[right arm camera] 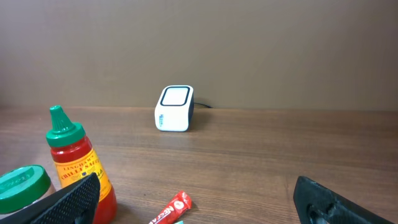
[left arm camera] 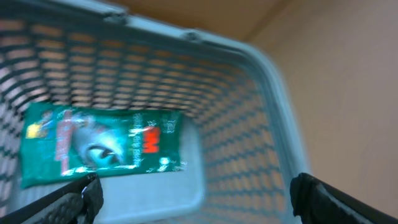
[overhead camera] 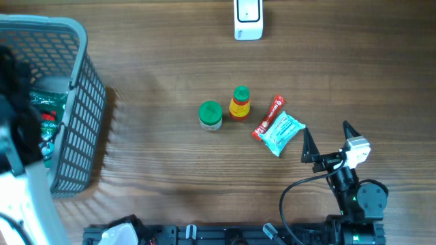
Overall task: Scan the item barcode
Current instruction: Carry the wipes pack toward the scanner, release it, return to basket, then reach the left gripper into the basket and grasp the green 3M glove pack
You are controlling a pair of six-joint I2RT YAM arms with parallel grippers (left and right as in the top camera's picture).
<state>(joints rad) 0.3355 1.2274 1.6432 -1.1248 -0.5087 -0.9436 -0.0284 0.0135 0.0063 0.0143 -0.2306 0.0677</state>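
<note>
- From overhead, the brown wood-grain table [overhead camera: 170, 54] has a white scanner [overhead camera: 248, 19] at its far edge. In the middle a green-lidded jar [overhead camera: 210, 115] and a red sauce bottle [overhead camera: 240, 103] with a green cap stand close together. Just to their right a red stick sachet [overhead camera: 268, 117] lies against a crinkled teal packet [overhead camera: 281, 132].
- At the left is a grey plastic lattice basket [overhead camera: 75, 122] with a green packet [overhead camera: 46, 109] inside and the left arm over it. The right hand [overhead camera: 327, 131] is near the teal packet, its fingers apart and holding nothing.
- The left wrist view is blurred and looks down into the basket [left arm camera: 273, 112]. The green packet [left arm camera: 99, 146] lies flat on the basket floor, its print unreadable apart from a red mark. The left hand [left arm camera: 196, 193] is spread wide above it and empty.
- Only the right wrist view shows the scanner [right arm camera: 173, 108] from the side: a rounded white box with a dark-rimmed window. "NESCA" reads on the sachet [right arm camera: 169, 213]. The bottle [right arm camera: 78, 165] has a yellow label whose writing I can't make out. The jar lid [right arm camera: 22, 183] shows at the left edge. The right hand [right arm camera: 196, 190] gapes wide, empty.
</note>
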